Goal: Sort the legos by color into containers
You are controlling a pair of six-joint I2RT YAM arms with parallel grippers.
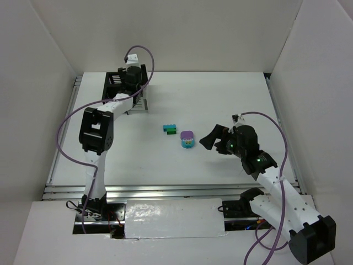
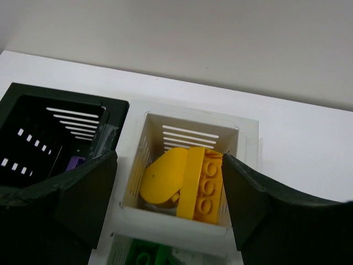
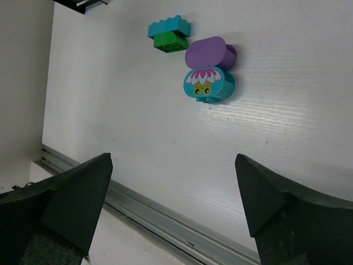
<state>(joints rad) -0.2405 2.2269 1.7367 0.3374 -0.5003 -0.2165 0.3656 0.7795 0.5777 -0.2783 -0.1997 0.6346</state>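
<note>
My left gripper [image 2: 169, 165] hangs open over the white container [image 2: 245, 132], its fingers [image 2: 88, 193] straddling it and holding nothing. Inside lie a rounded yellow lego [image 2: 162, 174] and a yellow-orange studded brick [image 2: 208, 187]. The black container [image 2: 33, 110] adjoins it on the left with a purple lego [image 2: 75, 162] inside. On the table a teal-on-green lego [image 3: 170, 34] and a purple-and-teal flower lego [image 3: 208, 83] lie ahead of my right gripper [image 3: 172, 160], which is open and empty. From above, the left gripper [image 1: 132, 74] is at the containers [image 1: 114, 79]; the right gripper [image 1: 212, 138] is right of the purple lego [image 1: 187, 139].
Another white compartment [image 2: 118, 245] holding a green lego [image 2: 143, 256] sits just below the yellow one. A metal rail [image 3: 165, 218] runs along the table's near edge. White walls enclose the table on three sides.
</note>
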